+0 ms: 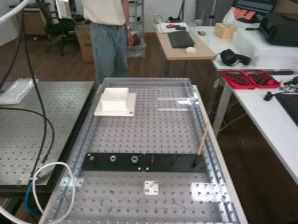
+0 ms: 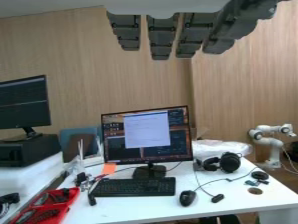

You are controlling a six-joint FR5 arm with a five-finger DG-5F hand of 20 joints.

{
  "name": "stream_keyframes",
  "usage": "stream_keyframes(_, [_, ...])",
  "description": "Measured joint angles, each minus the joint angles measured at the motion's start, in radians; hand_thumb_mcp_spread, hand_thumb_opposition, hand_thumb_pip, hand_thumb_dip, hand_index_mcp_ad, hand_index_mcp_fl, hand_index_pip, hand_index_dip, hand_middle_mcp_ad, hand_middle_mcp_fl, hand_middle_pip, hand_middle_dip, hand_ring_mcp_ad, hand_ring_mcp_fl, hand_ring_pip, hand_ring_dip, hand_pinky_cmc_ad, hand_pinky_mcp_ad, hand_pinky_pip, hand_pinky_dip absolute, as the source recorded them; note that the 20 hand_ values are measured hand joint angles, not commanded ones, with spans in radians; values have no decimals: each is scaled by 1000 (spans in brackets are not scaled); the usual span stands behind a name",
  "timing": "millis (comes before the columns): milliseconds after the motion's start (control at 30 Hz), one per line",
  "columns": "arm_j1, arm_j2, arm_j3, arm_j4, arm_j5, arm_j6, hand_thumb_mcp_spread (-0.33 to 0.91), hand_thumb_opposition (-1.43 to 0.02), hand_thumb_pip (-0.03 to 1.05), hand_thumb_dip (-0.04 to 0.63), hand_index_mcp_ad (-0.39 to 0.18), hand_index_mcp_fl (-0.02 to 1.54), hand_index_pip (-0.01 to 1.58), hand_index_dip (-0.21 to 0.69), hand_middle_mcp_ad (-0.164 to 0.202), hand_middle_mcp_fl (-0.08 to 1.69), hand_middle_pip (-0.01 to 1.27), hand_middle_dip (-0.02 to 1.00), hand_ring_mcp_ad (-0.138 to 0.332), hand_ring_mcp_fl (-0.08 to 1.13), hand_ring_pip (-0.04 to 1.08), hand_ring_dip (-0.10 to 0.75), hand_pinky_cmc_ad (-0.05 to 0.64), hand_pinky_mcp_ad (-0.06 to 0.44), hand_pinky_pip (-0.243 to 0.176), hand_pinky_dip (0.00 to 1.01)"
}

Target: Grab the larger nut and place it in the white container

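Note:
In the wrist view the hand [image 2: 161, 37] is held level, its dark fingers straight and apart, holding nothing. The larger nut [image 1: 113, 158] stands on the flat black bar [image 1: 174, 162] in the high view, between the smaller nut [image 1: 91, 158] and the bearing [image 1: 134, 159]. Farther up the bench, near its far left corner, is the white container [image 1: 116, 100] on a white base plate.
A thin wooden stick [image 1: 203, 141] leans upright at the bar's right end. A small white plate [image 1: 151, 188] lies on the perforated bench nearer than the bar. A white hose [image 1: 71, 192] loops over the near left edge. Clear strips [image 1: 174, 109] lie at the far right.

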Motion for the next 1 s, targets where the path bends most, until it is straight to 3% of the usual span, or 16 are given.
stream_keyframes(167, [0, 2, -1, -1, 5, -1, -5, -12, 24, 0, -40, 9, 3, -2, 45, 21, 9, 24, 37, 7, 9, 17, 17, 37, -10, 17])
stream_keyframes(200, [0, 2, -1, -2, 6, -1, 33, -54, 110, 0, -38, 9, 3, -2, 45, 21, 12, 24, 37, 7, 10, 17, 23, 37, -10, 37])
stream_keyframes(233, [0, 2, -1, -3, 7, 0, 119, -159, 358, 17, -45, 9, 5, -2, 42, 23, 31, 28, 38, 2, 23, 19, 28, 51, -12, 77])
stream_keyframes(267, [0, 2, -1, -3, 7, 1, 202, -244, 496, 38, -56, 2, 7, -10, 45, 33, 51, 31, 38, 5, 31, 24, 47, 65, -10, 138])
stream_keyframes(367, [-1, 2, -1, -4, 9, 3, 232, -440, 375, 79, -82, 5, 54, -35, 42, 37, 73, 110, 44, 2, 52, 70, 164, 164, -10, 340])
stream_keyframes(467, [0, 1, -2, -7, 11, 3, 248, -590, 456, 101, -87, 16, 68, -58, 42, 51, 96, 161, 75, 7, 66, 103, 244, 232, -40, 475])
stream_keyframes(533, [-1, 1, -3, -9, 13, 2, 251, -632, 457, 105, -87, 19, 72, -66, 42, 58, 108, 185, 98, 3, 68, 119, 300, 262, -51, 518])
stream_keyframes(733, [-2, 6, -17, -2, 18, 7, 253, -723, 478, 106, -87, 26, 87, -66, 45, 52, 115, 208, 140, 9, 89, 141, 367, 314, -75, 599])
stream_keyframes(1000, [-1, 18, -65, 26, 39, 4, 232, -757, 480, 106, -87, 42, 87, -66, 54, 93, 126, 222, 152, 17, 86, 150, 380, 346, -91, 632])
